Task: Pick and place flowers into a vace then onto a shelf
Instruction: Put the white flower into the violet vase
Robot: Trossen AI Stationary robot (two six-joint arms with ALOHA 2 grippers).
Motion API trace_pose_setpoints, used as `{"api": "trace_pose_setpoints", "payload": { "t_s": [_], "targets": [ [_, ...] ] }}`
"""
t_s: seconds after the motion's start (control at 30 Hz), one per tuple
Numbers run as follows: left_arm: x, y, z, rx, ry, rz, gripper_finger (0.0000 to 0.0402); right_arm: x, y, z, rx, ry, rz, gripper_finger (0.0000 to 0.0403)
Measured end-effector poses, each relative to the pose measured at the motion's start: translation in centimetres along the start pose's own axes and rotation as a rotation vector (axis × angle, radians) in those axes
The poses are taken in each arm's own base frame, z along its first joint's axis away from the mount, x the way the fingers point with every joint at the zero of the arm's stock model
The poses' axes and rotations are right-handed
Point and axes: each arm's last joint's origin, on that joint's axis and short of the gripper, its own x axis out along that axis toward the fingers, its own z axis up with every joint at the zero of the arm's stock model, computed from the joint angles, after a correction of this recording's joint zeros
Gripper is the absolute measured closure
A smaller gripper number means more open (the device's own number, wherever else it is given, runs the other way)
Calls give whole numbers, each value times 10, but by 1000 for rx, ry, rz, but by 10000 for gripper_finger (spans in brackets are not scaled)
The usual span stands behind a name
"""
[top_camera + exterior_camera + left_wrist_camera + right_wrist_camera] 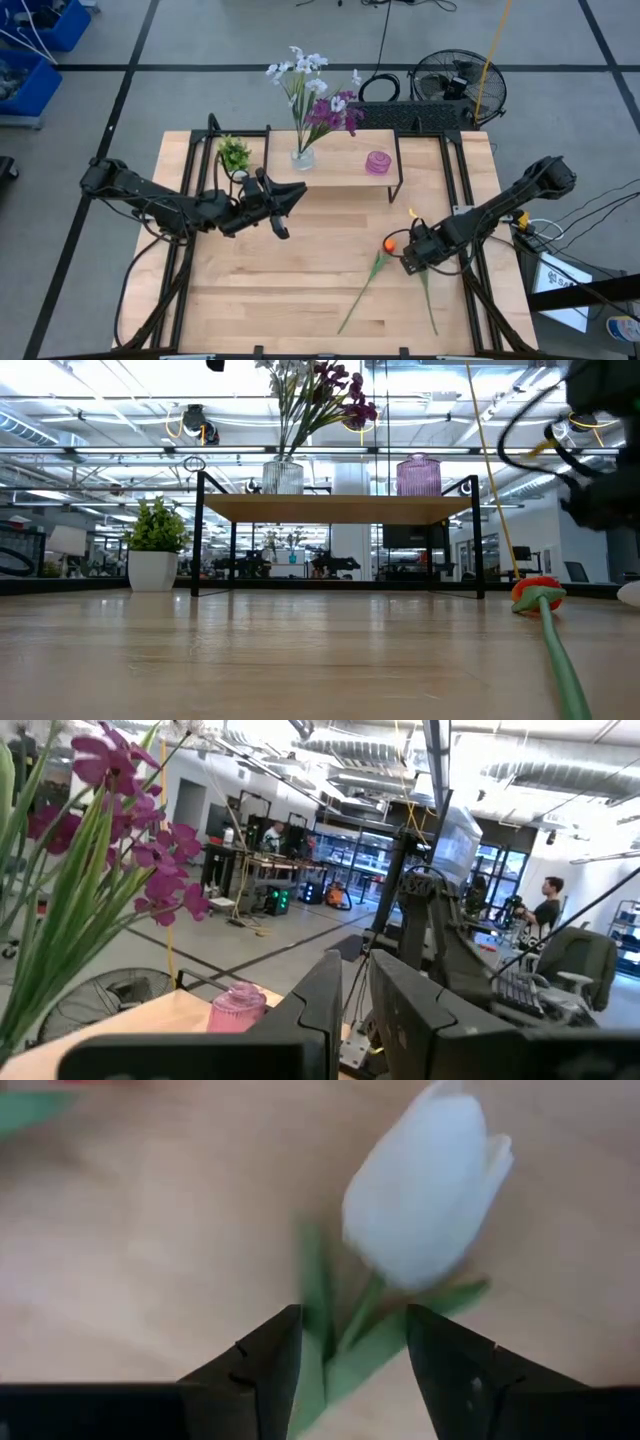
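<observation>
Flowers: purple bunch [335, 112] and white spray [300, 68] in clear glass vase [303, 156] on wood-topped black-legged shelf [345, 165], bench 12 o'clock. Orange bloom [389, 243], white bud [425, 1190] on bench, 4 o'clock. Right tool [350, 1355] open astride bud stem. Left tool [350, 1010] slightly parted, empty, 9 o'clock.

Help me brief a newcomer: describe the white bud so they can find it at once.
Start at the shelf, then look to the table's right side, where the right gripper is open over a stem. The white bud lies there, beside the orange bloom; it alone is a closed white tulip.
</observation>
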Motion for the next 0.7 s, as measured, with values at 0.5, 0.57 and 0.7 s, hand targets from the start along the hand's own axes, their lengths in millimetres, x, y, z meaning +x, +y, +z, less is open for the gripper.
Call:
{"api": "trace_pose_setpoints", "payload": {
  "t_s": [0.5,0.57,0.7],
  "targets": [
    [0,0,0,-17,0,0,339,16,-21,5,-33,-17,18,384],
    [0,0,0,-21,0,0,339,12,-22,4,-62,-18,54,393],
    [0,0,0,-21,1,0,339,0,-21,3,-85,-55,182,395]
  ]
}}
